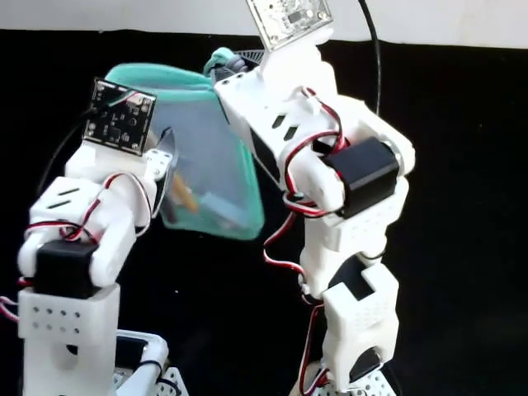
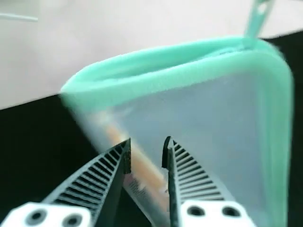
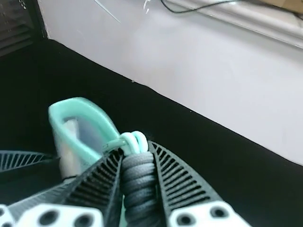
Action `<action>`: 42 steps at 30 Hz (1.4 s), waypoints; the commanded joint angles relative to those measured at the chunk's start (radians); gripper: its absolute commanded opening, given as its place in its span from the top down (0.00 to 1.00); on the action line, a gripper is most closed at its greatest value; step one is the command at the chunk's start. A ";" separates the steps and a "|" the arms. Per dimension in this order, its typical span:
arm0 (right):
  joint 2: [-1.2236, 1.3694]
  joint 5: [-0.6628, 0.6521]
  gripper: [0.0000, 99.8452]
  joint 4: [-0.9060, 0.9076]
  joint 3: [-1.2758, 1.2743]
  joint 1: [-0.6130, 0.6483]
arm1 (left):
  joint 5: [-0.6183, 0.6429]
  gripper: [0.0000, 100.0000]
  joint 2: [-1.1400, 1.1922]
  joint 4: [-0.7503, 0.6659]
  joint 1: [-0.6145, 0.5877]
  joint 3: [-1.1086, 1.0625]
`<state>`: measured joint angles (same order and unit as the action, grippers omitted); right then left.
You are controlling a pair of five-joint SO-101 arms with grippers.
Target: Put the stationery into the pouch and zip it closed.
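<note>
A teal-rimmed pouch [image 1: 210, 165] with translucent sides hangs above the black table between the two arms. Stationery shows through its side, including an orange pencil [image 1: 186, 198] [image 2: 142, 165]. My left gripper [image 1: 169, 161] [image 2: 147, 153] is at the pouch's [image 2: 213, 118] lower side edge, fingers open. My right gripper [image 1: 231, 66] [image 3: 135, 151] is at the pouch's top corner, shut on the dark braided zipper pull [image 3: 137, 172] with its teal loop [image 3: 132, 139]. The pouch's rim [image 3: 75, 123] lies just beyond it.
The black table [image 1: 462, 247] stretches out to the right of the arms. A white wall [image 3: 213, 71] runs along its far edge. A black cable [image 1: 373, 49] hangs behind the right arm.
</note>
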<state>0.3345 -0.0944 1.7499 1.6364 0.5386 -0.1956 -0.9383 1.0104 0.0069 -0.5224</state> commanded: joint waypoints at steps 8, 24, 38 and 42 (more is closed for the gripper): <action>-0.062 0.009 0.99 0.016 0.002 -0.056 | -0.003 0.86 0.154 -0.462 -0.001 -0.160; -0.061 0.071 0.99 0.015 -0.259 0.047 | 0.095 0.86 0.584 -0.738 0.061 -0.038; -0.054 0.081 0.99 0.015 -0.260 0.062 | 0.097 0.86 0.699 -0.733 0.002 0.042; -0.056 0.141 0.99 0.015 -0.260 0.062 | 0.097 0.86 0.651 -0.657 -0.054 0.041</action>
<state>0.3253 0.0161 1.7515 1.3740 0.5923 -0.1051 -0.2371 0.3015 -0.0115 -0.5224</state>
